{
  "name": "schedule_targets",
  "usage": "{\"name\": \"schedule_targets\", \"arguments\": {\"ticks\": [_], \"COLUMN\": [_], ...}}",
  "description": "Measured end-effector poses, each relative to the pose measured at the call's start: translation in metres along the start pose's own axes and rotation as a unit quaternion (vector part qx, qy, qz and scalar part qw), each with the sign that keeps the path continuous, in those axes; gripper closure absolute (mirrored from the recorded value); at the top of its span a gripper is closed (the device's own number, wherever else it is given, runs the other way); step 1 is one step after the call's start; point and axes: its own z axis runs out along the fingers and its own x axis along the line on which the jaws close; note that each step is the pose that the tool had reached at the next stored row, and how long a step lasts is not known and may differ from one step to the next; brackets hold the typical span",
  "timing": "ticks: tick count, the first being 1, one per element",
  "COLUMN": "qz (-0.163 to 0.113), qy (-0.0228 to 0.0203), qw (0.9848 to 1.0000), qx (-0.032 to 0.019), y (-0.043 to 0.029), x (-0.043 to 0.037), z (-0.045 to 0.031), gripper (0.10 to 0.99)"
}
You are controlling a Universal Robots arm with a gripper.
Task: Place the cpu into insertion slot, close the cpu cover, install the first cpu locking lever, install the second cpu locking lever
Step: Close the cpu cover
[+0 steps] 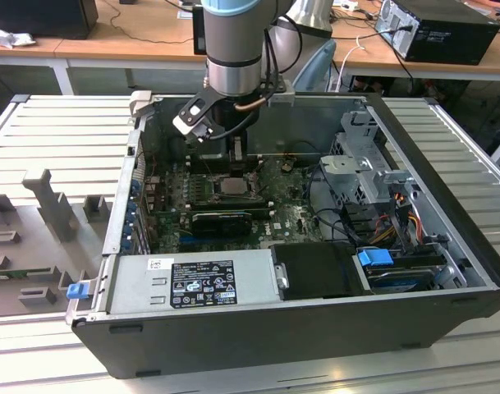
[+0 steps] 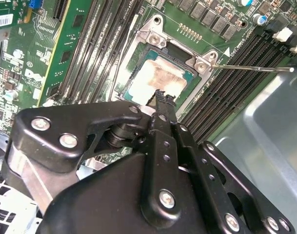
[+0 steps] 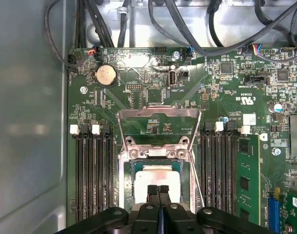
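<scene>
currently the cpu (image 3: 160,173), a small flat square chip with a pale silver-beige metal face, lies flat inside the insertion slot (image 3: 123,165), a square black socket with a silver metal rim. it looks seated and level, so the placing step appears done. the cpu cover (image 3: 158,113), a thin silver frame plate with a square window, seems to stand tilted up from its hinged edge rather than lying over the chip, which leaves the chip face bare. a thin silver wire lever (image 2: 250,68) sticks out sideways beside the socket and looks unlatched. long narrow black memory slots (image 3: 92,180) flank the socket on the green motherboard (image 3: 138,92), all inside the open dark grey computer case (image 1: 315,328).

the black gripper (image 3: 158,189) hangs directly over the chip, fingertips pressed together with no gap and nothing pinched between them. in both wrist views the tips sit at the chip's near edge; whether they touch it cannot be told.
</scene>
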Motion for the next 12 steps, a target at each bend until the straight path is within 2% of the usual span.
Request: {"name": "schedule_targets", "arguments": {"ticks": [5, 8, 10, 12], "qz": [0.0, 0.0, 0.0, 0.0], "qy": [0.0004, 0.0004, 0.0011, 0.0022], "qw": [1.0, 1.0, 1.0, 1.0], "qx": [0.0002, 0.0026, 0.0058, 0.0067], "y": [0.0018, 0.0073, 0.0079, 0.0081], "x": [-0.0013, -0.0014, -0.0013, -0.0013], "z": [0.0001, 0.0004, -0.0021, -0.0061], "gripper": [0.98, 0.98, 0.98, 0.98]}}
